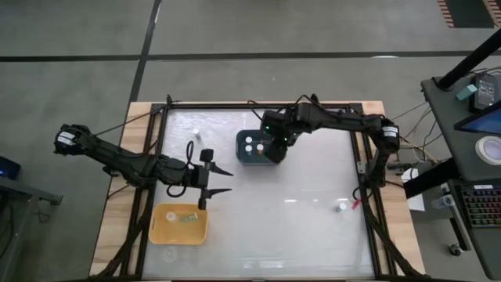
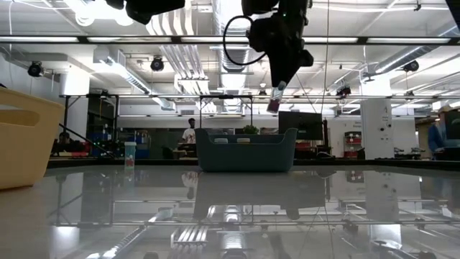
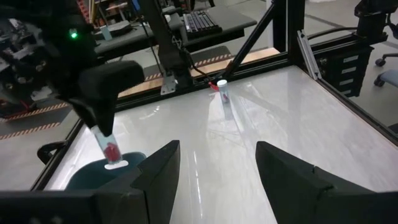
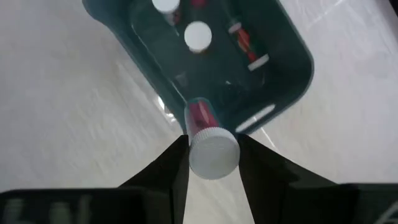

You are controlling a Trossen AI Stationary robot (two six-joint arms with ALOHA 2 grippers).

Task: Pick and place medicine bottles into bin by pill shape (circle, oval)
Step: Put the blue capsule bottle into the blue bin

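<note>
White-capped bottle (image 4: 207,142) in right hand (image 4: 211,155), body partly hidden, above teal bin (image 4: 292,56)

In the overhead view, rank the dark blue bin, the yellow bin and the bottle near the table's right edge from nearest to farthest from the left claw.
From the left claw:
1. Yellow bin, just below-left of it.
2. Dark blue bin, up and to the right, under the right claw.
3. Lone bottle, far off near the right edge.

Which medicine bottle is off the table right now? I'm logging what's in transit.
The red-filled bottle clamped in the right gripper, hanging over the dark teal bin. The other bottles rest in bins or on the table.
</note>
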